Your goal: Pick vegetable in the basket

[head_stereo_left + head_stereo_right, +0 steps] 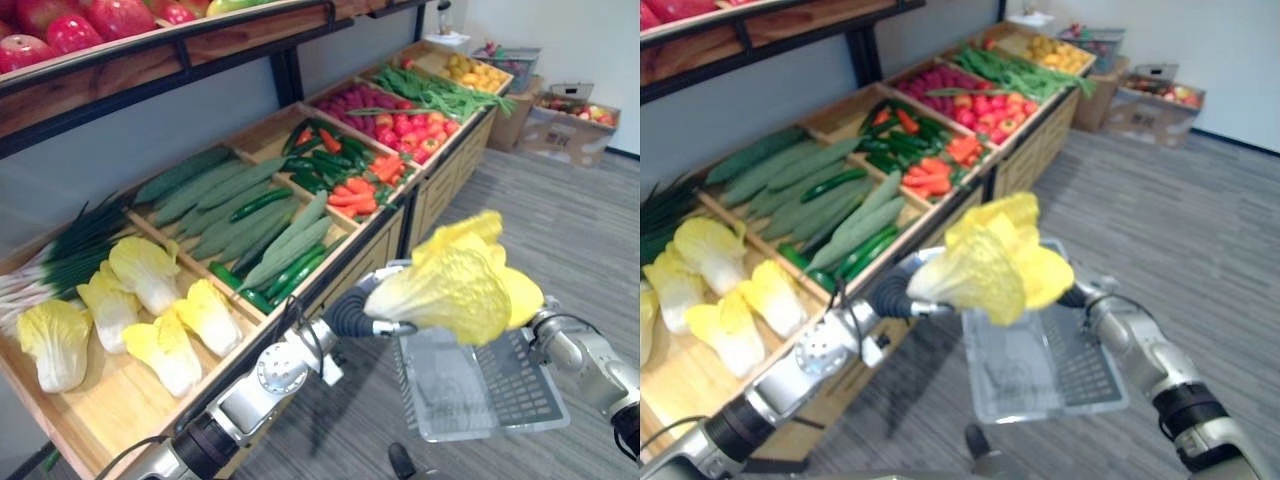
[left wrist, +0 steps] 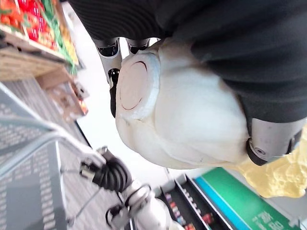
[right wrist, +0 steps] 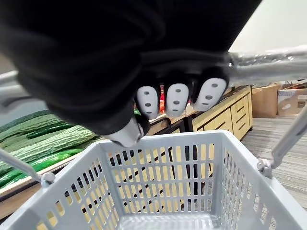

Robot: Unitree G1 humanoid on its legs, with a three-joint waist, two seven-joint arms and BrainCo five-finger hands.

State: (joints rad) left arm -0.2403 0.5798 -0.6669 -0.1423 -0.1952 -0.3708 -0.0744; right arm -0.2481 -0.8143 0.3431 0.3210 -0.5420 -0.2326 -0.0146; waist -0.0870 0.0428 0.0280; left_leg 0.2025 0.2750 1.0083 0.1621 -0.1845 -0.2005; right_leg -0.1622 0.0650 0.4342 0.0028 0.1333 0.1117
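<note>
My left hand (image 1: 347, 312) comes in from the lower left of the left eye view and ends at centre right. It is clamped on a cabbage (image 1: 455, 285). In my left wrist view the fingers (image 2: 112, 51) sit on one side of the white stem end and the thumb (image 2: 270, 142) on the other, both curled tight against it. The cut base of the cabbage faces my wrist, and its yellow, crinkled leaves point away, toward the right edge of the left eye view.

The cabbage is in the air, off the shelf, just above the grey basket (image 1: 488, 426) at lower right of centre. It overlaps the basket's upper rim there; I cannot tell whether the two touch.

My right hand (image 3: 120, 57) is closed round the basket's handle (image 3: 273, 67). The fingers (image 3: 177, 99) wrap over the metal bar, and the slotted basket hangs below it.

Along the left side runs a wooden display stand (image 1: 95, 410) split into bins. The nearest bin, at lower left, holds 5 more cabbages (image 1: 165, 350) lying on the wood, with spring onions (image 1: 70, 250) beside them. The next bin up holds long green gourds and cucumbers (image 1: 230, 200), then come peppers and carrots (image 1: 345, 175). Red apples (image 1: 60, 30) fill a shelf at upper left.
</note>
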